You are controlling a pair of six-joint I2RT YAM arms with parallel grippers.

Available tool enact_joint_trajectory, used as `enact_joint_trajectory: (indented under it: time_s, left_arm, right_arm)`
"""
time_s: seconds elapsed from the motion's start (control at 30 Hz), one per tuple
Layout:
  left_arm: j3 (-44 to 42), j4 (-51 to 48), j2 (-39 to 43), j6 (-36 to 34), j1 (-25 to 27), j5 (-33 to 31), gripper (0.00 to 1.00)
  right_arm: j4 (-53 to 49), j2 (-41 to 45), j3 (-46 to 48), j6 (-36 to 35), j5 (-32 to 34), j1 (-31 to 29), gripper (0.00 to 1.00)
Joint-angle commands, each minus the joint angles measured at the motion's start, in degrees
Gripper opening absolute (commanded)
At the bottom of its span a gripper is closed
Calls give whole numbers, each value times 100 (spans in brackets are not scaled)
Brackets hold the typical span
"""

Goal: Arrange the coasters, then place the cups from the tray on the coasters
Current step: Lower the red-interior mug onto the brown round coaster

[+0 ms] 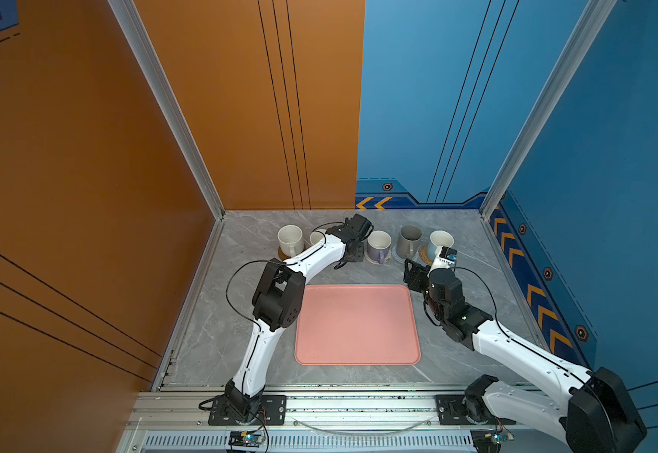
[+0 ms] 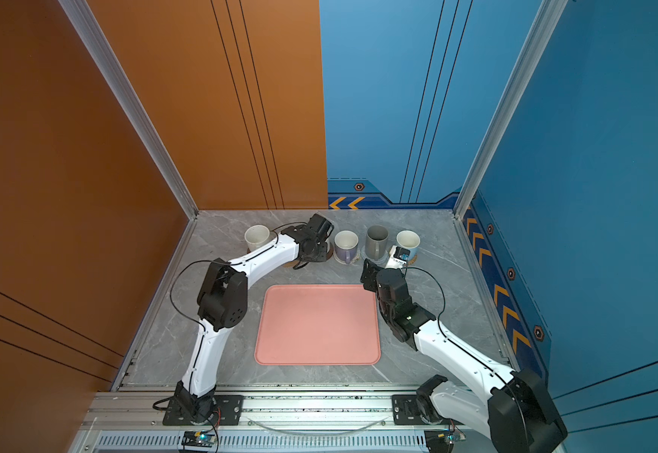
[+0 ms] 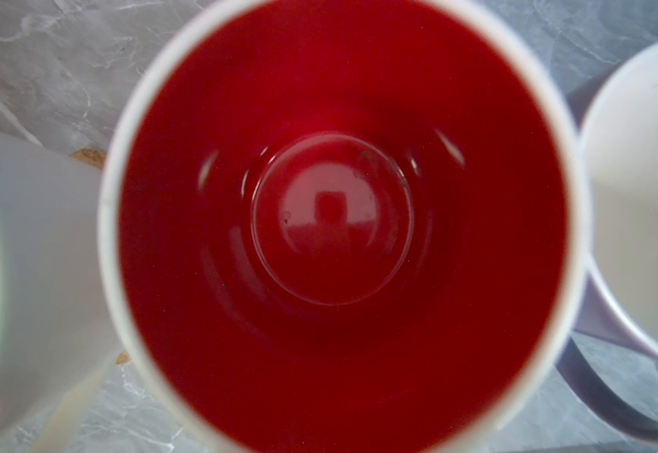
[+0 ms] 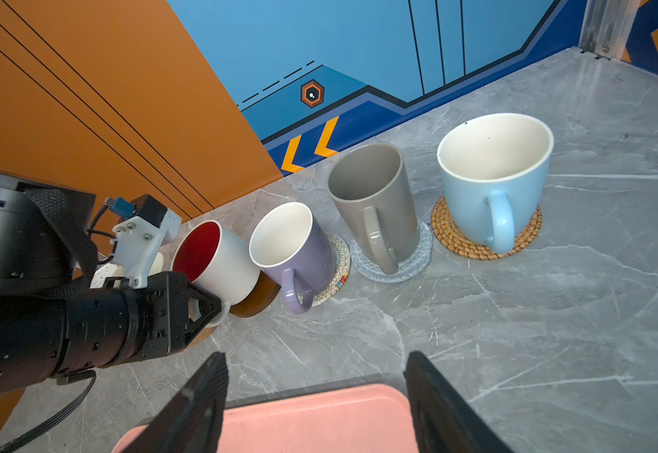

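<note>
My grey marble tabletop (image 1: 217, 345) carries the pink tray (image 1: 356, 325). Behind it lie six mats: rattan coaster (image 4: 452, 243), blue-grey coaster (image 4: 417, 262), cream coaster (image 4: 339, 266), cork coaster, two brown coasters (image 4: 258, 300).

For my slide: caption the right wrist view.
Left gripper holds the red-lined mug on a brown coaster beside the lavender mug, grey mug, blue mug.

Both top views look steeply down from high above the near edge, sharing the whole worktop (image 1: 437, 372) and tray (image 1: 356, 325). The left wrist view peers straight into the red-lined mug (image 3: 331, 219), very close. The right wrist view, low, faces far-left and shares that mug.
</note>
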State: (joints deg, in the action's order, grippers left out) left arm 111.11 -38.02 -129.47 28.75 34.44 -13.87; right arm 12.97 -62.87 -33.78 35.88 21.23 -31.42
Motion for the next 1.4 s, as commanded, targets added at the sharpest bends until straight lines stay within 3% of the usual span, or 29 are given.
enact_joint_trajectory:
  time_s: [0.0,1.37]
  left_arm:
    - [311,119,-19,105,-84,-241,0]
    - [484,119,-253,144,-137,-68,0]
  right_arm:
    - [-60,95,91,51,16,33,70]
    - [-49,74,108,68,1,75,70]
